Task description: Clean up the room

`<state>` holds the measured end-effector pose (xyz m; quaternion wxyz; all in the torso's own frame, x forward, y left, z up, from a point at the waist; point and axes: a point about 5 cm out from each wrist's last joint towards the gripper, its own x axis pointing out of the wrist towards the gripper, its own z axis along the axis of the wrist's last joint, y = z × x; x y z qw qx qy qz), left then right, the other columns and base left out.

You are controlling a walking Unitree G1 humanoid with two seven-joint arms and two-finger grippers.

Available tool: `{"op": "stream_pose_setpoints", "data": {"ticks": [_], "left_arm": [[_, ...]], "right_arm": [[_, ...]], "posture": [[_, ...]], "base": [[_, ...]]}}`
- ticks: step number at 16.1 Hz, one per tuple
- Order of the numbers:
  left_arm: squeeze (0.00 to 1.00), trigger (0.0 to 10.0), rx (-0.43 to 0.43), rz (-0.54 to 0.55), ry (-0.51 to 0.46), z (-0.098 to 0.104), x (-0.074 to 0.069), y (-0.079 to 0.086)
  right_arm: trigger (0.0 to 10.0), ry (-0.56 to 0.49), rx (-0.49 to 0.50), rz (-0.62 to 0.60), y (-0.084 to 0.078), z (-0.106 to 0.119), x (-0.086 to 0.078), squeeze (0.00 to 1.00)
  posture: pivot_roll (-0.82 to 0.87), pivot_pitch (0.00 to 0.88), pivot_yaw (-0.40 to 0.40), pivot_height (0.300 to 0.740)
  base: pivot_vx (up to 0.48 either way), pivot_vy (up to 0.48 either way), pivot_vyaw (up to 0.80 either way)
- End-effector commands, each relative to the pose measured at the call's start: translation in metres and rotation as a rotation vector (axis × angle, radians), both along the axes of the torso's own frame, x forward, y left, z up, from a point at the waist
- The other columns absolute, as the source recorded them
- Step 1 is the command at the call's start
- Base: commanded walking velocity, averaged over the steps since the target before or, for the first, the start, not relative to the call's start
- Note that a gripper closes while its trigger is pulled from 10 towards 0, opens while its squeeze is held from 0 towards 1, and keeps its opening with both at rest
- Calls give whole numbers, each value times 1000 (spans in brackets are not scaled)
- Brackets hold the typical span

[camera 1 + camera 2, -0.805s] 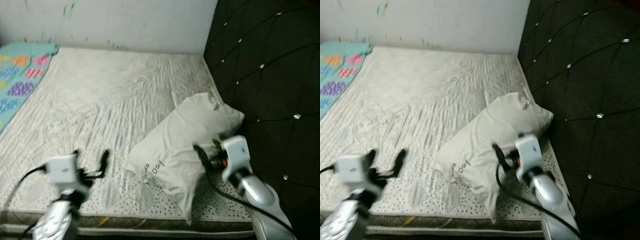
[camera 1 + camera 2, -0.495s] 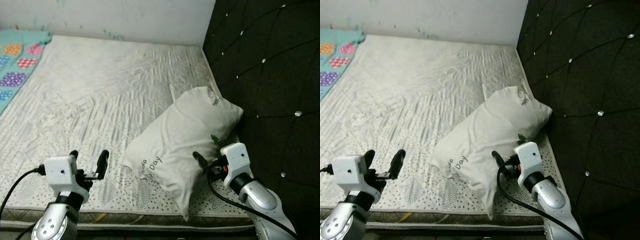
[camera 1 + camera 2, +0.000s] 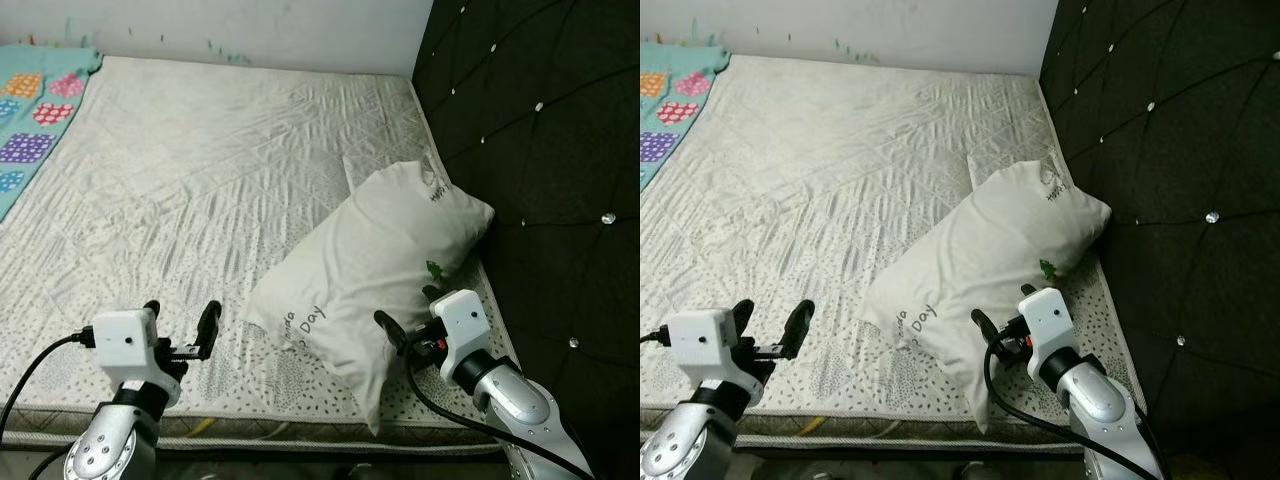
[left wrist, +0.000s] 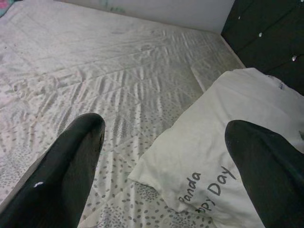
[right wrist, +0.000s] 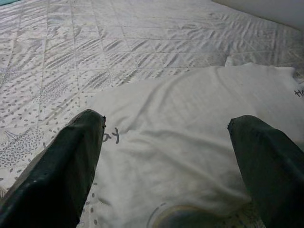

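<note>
White pillow (image 3: 372, 268) on mattress (image 3: 190, 170), just before right gripper's (image 3: 408, 320) spread jaws

Head views look down, wrist views share pillow (image 4: 223, 156)

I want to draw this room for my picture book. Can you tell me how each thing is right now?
pillow: lying slanted on the mattress, one end against the headboard
mattress: bare, wrinkled, no sheet
blanket: lying at the far left edge of the mattress
headboard: upright, dark, tufted
left end effector: open, holding nothing
right end effector: open, at the pillow
</note>
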<state>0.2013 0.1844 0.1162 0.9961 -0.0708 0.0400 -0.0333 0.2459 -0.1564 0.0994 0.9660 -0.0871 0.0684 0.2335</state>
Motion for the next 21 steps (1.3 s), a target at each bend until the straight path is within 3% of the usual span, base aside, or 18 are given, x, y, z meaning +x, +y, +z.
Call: {"op": "stream_pose_setpoints", "data": {"ticks": [1,9,15,21], "left_arm": [[0,10000,0,-13,4,2,-1,-2],[0,10000,13,14,-2,2,0,-3],[0,10000,19,20,-7,2,3,-4],[0,10000,64,80,-2,1,5,1]], "right_arm": [[10000,-9,-11,7,-1,3,0,0],[10000,-31,-34,22,-3,7,10,0],[10000,-36,-42,26,-3,8,12,0],[10000,-55,-54,26,-7,10,20,0]], "posture": [[-68,160,-47,670],[-67,165,-54,662],[-72,166,-55,603],[-70,164,-56,598]], "base": [[0,0,0],[0,0,0],[0,0,0],[0,0,0]]}}
